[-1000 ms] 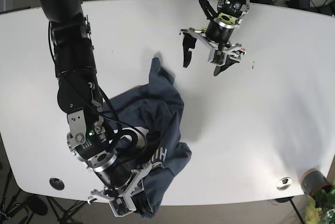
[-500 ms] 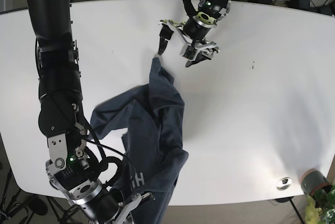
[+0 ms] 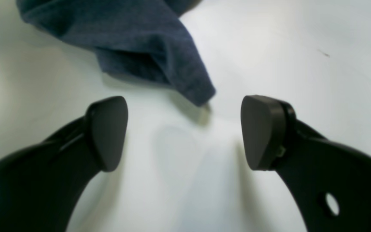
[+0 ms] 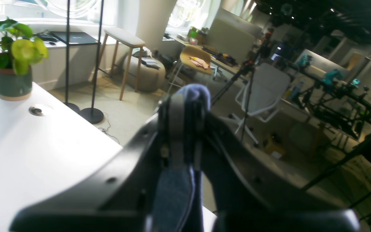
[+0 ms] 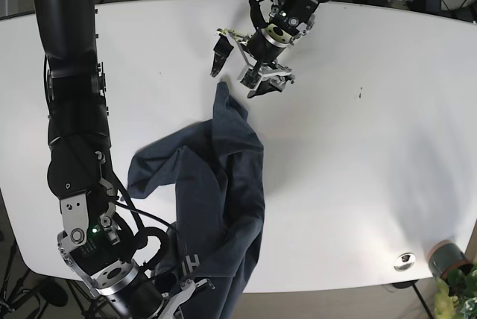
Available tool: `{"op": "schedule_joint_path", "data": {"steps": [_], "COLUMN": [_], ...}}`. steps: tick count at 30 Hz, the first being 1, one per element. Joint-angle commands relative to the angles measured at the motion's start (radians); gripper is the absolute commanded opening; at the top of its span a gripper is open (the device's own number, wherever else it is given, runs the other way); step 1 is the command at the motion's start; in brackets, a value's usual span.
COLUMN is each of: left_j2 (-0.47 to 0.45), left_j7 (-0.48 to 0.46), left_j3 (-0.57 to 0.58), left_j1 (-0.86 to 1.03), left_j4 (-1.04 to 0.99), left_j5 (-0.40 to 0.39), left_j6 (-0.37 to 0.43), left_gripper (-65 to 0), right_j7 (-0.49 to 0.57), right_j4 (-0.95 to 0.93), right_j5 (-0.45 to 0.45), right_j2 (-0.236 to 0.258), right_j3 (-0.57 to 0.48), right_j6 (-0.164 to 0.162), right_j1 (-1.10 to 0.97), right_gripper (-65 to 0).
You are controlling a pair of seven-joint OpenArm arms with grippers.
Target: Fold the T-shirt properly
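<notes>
The dark blue T-shirt (image 5: 223, 185) lies crumpled on the white table (image 5: 358, 170), stretched from a far corner to the near edge. My left gripper (image 5: 237, 77) is open and hovers just beyond that far corner. In the left wrist view the shirt's corner (image 3: 159, 48) points between the open fingertips (image 3: 108, 132), a little ahead of them and untouched. My right gripper (image 5: 186, 294) is at the table's near edge, shut on the shirt's lower part. The right wrist view shows blue cloth (image 4: 172, 193) pinched between the closed fingers (image 4: 179, 129).
A potted plant (image 5: 451, 263) and a metal grommet (image 5: 405, 261) sit at the table's near right corner; the plant (image 4: 10, 61) and grommet (image 4: 37, 110) also show in the right wrist view. Chairs and tripods stand beyond the table edge.
My right gripper has lifted the shirt's lower part higher, drawing the cloth out longer. My left gripper has moved left to the shirt's far corner, still open.
</notes>
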Motion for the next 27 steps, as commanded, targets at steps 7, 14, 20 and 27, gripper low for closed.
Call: {"op": "schedule_joint_path", "data": {"steps": [7,14,20,27], "left_j2": [0.068,0.091,0.091,0.091], "left_j7": [-0.018,-0.018,-0.018,-0.018], "left_j3": [0.005,0.009,0.008,-0.067], "left_j1": [-0.090,-0.103,-0.126,-0.131], "left_j4": [-0.120,-0.156,-0.211,-0.235], "left_j5": [0.001,0.001,0.001,0.000], "left_j6": [-0.004,0.041,0.081,0.081], "left_gripper": [-13.2,-19.6,-49.0,-64.7], "right_j7": [0.038,0.038,0.038,0.038], "right_j4": [0.014,0.014,0.014,0.014], "right_j5": [0.000,-0.003,-0.008,-0.003], "right_j2": [0.002,0.002,0.002,0.018], "right_j3": [0.011,0.013,0.014,0.062], "right_j6": [-0.009,-0.009,-0.009,-0.009], "right_j1": [0.018,0.005,0.004,-0.013], "right_gripper": [-65.0,-65.0,-65.0,-65.0]}}
